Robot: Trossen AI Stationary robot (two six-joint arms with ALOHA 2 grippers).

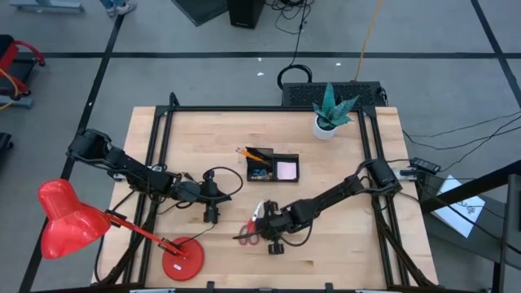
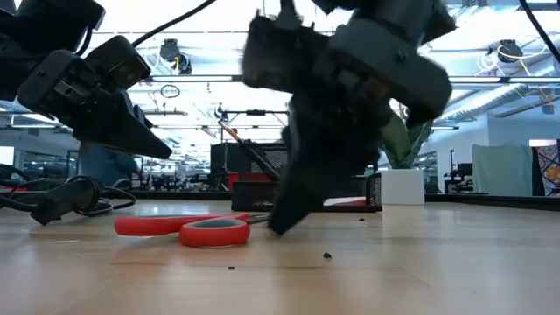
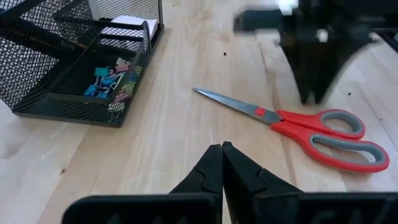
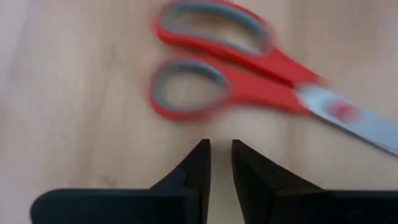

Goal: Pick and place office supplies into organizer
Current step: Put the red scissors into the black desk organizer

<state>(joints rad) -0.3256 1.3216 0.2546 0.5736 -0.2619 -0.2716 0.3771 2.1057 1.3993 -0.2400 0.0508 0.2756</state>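
Observation:
The red-handled scissors (image 1: pixel 247 234) (image 3: pixel 311 127) lie flat on the wooden table, blades closed, near its front middle. My right gripper (image 4: pixel 221 146) (image 1: pixel 264 231) points down just beside the scissors' handle loops (image 4: pixel 205 62). Its fingers are open by only a narrow gap and hold nothing. My left gripper (image 3: pixel 222 149) (image 1: pixel 213 216) is shut and empty, hovering to the scissors' left. The black mesh organizer (image 1: pixel 273 167) (image 3: pixel 74 62) stands behind them, with orange pencils, coloured clips (image 3: pixel 109 81) and a pink pad inside.
A red desk lamp (image 1: pixel 73 220) with its round base (image 1: pixel 183 262) stands at the front left. Black cable (image 1: pixel 216 175) loops by the left gripper. A white plant pot (image 1: pixel 326 126) sits at the far right. Bare wood lies between the scissors and the organizer.

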